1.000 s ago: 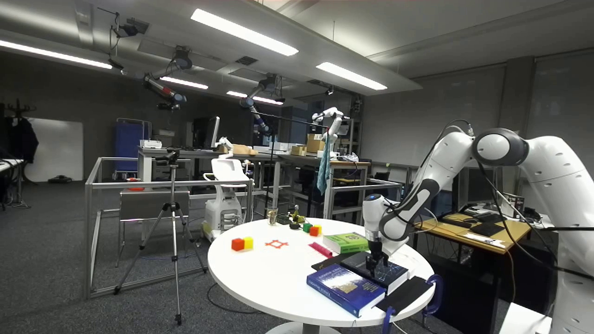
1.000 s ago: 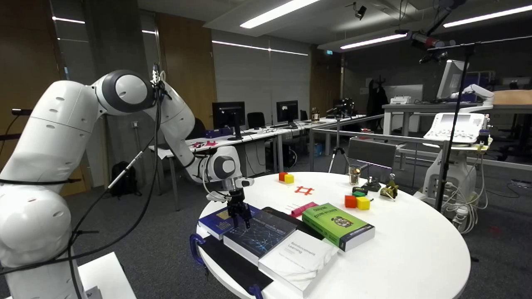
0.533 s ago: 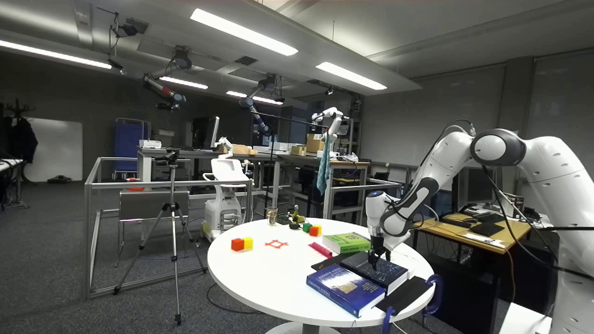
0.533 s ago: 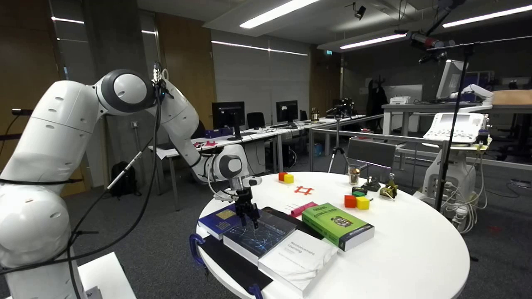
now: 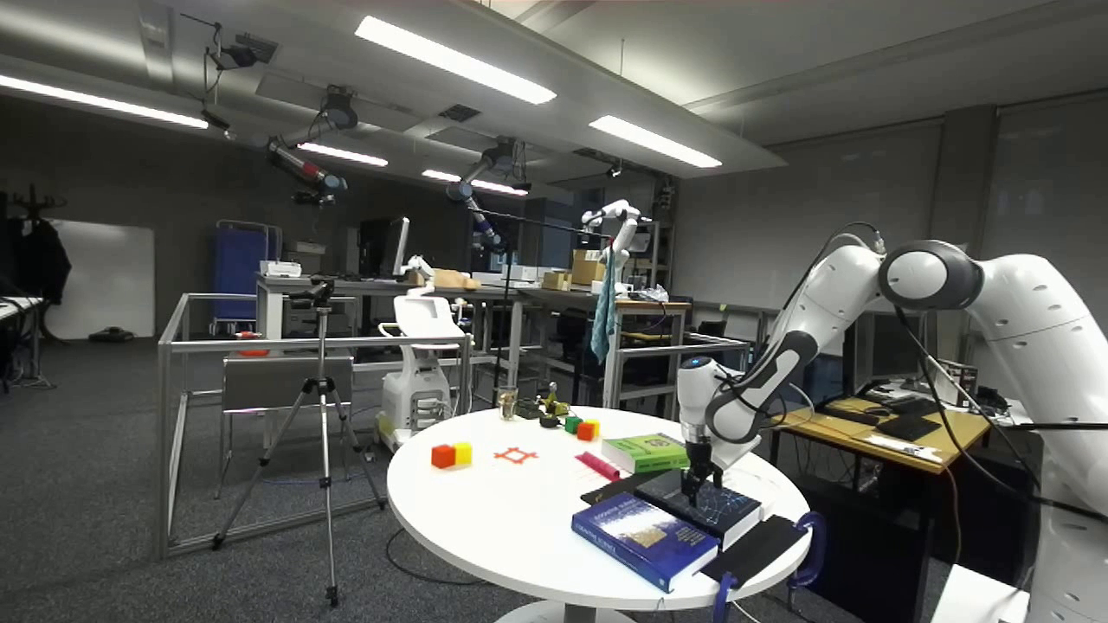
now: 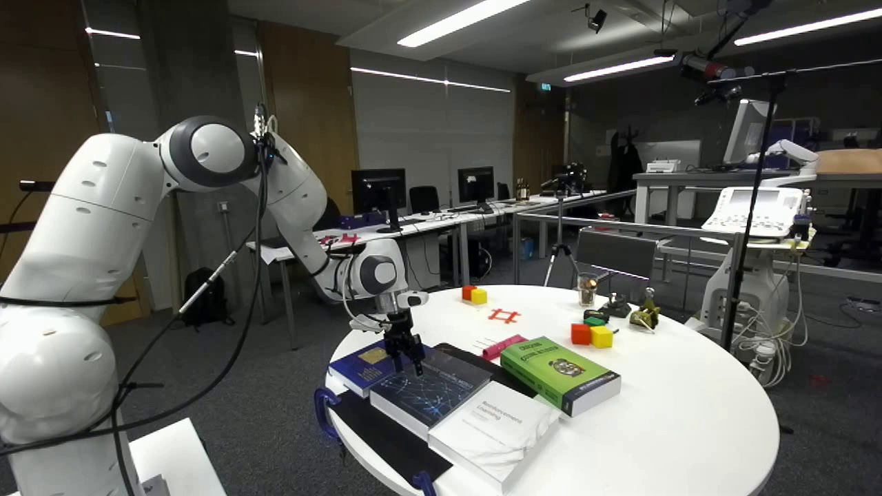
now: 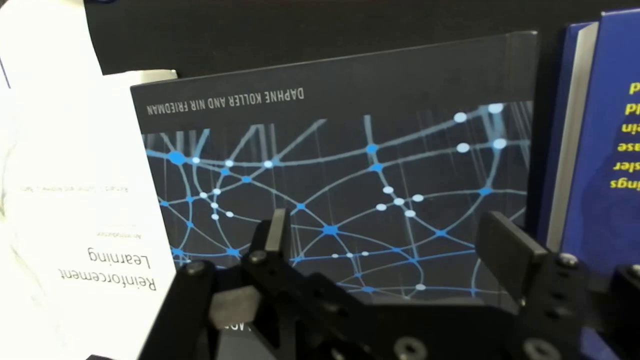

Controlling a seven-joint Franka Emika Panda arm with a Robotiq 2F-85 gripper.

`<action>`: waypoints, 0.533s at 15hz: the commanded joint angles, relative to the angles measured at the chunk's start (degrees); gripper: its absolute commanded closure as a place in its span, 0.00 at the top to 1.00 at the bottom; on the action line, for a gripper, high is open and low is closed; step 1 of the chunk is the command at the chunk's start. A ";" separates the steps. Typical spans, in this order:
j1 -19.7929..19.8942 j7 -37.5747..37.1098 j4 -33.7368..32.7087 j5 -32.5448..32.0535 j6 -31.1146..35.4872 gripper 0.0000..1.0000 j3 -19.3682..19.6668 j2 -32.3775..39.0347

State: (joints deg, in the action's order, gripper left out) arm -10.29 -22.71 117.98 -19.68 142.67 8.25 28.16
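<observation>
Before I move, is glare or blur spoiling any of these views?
Wrist view: white book washed out, dark book fairly sharp; an exterior view: glare whitening part of the blue book; both exterior views: ceiling lights blown out.

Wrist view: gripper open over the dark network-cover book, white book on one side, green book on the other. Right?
One thing off: the wrist view shows a blue book, not a green one, on the other side. The rest stands: gripper open over the dark network-cover book, white book on one side.
</observation>
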 commanded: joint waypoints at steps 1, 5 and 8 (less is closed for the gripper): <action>-0.74 1.11 -1.59 0.16 -2.20 1.00 -0.93 0.36; -1.24 1.58 -1.84 0.04 -1.91 1.00 -1.68 1.18; -0.10 4.71 -2.52 1.01 -0.96 1.00 -2.90 2.47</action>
State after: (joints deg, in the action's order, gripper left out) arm -11.37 -21.89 117.33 -19.62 142.67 6.31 29.57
